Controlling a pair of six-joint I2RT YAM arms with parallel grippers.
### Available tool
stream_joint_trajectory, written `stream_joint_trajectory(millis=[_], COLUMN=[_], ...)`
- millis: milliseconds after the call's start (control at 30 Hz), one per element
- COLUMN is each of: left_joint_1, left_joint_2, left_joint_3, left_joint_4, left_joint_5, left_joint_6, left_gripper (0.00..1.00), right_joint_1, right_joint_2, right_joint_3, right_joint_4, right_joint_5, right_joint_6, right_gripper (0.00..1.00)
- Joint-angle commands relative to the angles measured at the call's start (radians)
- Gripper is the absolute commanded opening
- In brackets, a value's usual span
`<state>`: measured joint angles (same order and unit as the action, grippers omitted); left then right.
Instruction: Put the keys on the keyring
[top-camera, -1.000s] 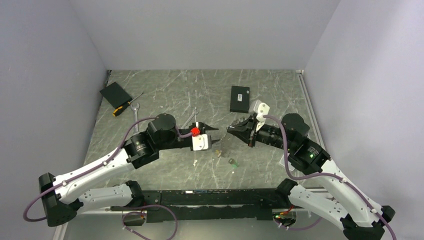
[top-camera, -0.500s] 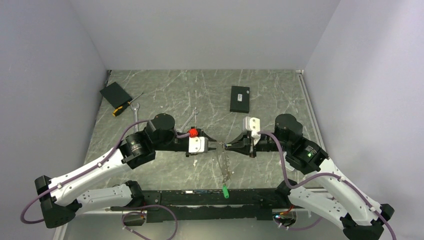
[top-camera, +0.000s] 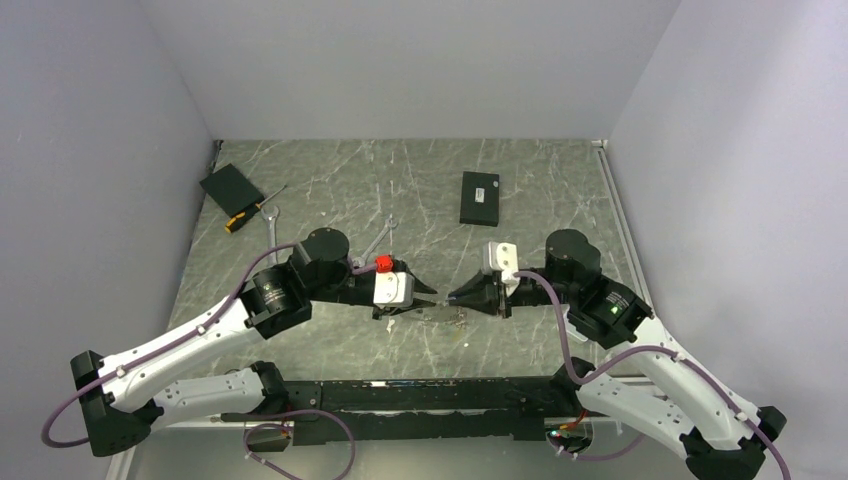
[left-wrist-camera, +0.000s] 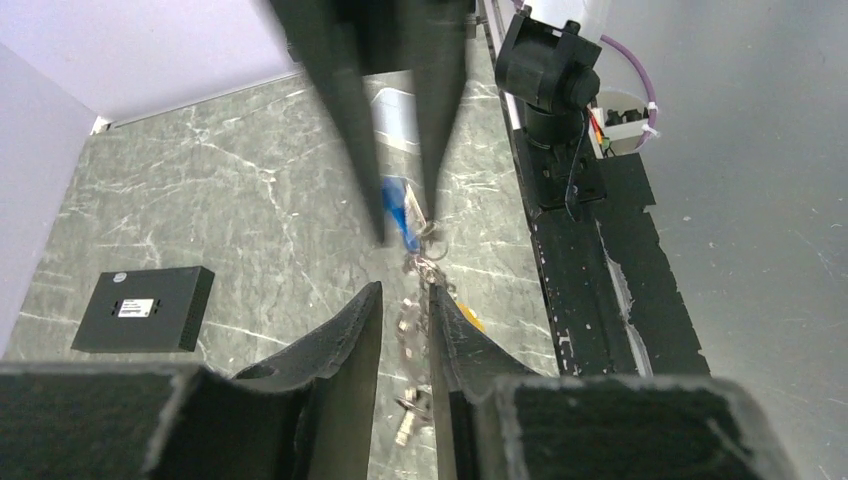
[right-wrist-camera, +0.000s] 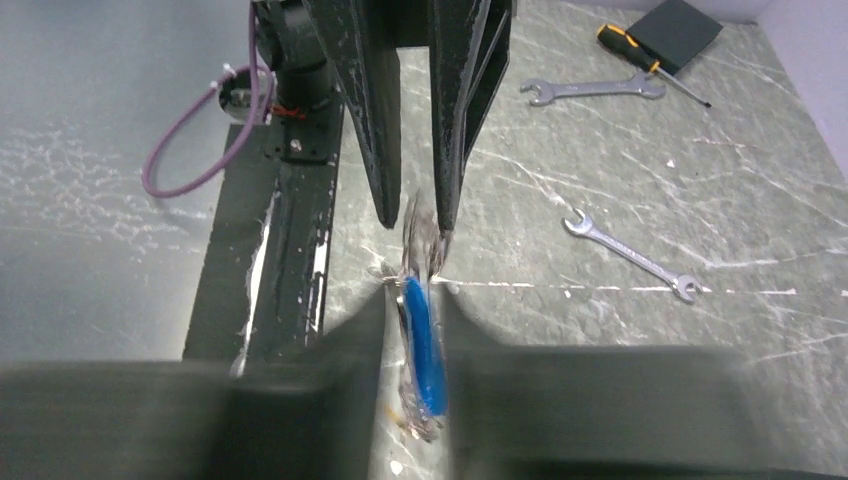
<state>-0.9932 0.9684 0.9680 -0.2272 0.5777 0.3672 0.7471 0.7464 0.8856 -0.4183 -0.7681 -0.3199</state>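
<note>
The keyring bundle (top-camera: 435, 315), a silver chain cluster with keys, stretches high over the table between my two fingertips. In the left wrist view the chain (left-wrist-camera: 412, 325) runs between the fingers of my left gripper (left-wrist-camera: 405, 290). It lies against the right finger, with a gap on the other side. A blue-headed key (right-wrist-camera: 422, 350) stands between the blurred fingers of my right gripper (right-wrist-camera: 415, 296), with table showing to its left. From above, the left gripper (top-camera: 428, 290) and right gripper (top-camera: 452, 298) nearly meet tip to tip. The blue key (left-wrist-camera: 400, 210) also shows between the opposite fingers in the left wrist view.
Two silver wrenches (top-camera: 272, 225) (top-camera: 380, 240) lie behind the left arm. A screwdriver (top-camera: 250, 212) and a black pad (top-camera: 231, 187) are at the back left. A black box (top-camera: 479, 197) sits at the back centre. The black base rail (top-camera: 420, 395) runs along the near edge.
The bundle hung long toward the near edge with a green key at its end; now it lies short between the fingertips. Right jaws have parted, left jaws have narrowed.
</note>
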Motion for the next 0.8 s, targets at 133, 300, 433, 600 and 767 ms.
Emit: stream_joint_trajectory(millis=[133,300,433,600,767], left_joint_1=[0.002,0.002,0.002,0.002,0.002], left_joint_2=[-0.002,0.009,0.005,0.013,0.027], left_joint_3=[-0.001,-0.011,-0.013,-0.022,-0.043], left_joint_4=[0.052,0.056,0.053,0.056,0.094], left_joint_5=[0.026,-0.021,-0.038,-0.074,-0.137], left_joint_6=[-0.048,-0.055,-0.054,-0.053,-0.066], left_gripper=[0.25,0.25,0.25,0.25,0.27], right_joint_1=[0.002,0.003,0.003,0.003,0.003], right_joint_2=[-0.004,0.001,-0.008,-0.001,-0.001], right_joint_3=[0.041,0.038,0.025,0.045,0.041], right_joint_4=[0.056,0.086,0.108,0.100,0.110], right_joint_5=[0.057,0.105,0.163,0.181,0.176], right_joint_6=[-0.038,-0.021,-0.020,-0.015,-0.010], right_gripper=[0.00,0.00,0.00,0.00,0.00])
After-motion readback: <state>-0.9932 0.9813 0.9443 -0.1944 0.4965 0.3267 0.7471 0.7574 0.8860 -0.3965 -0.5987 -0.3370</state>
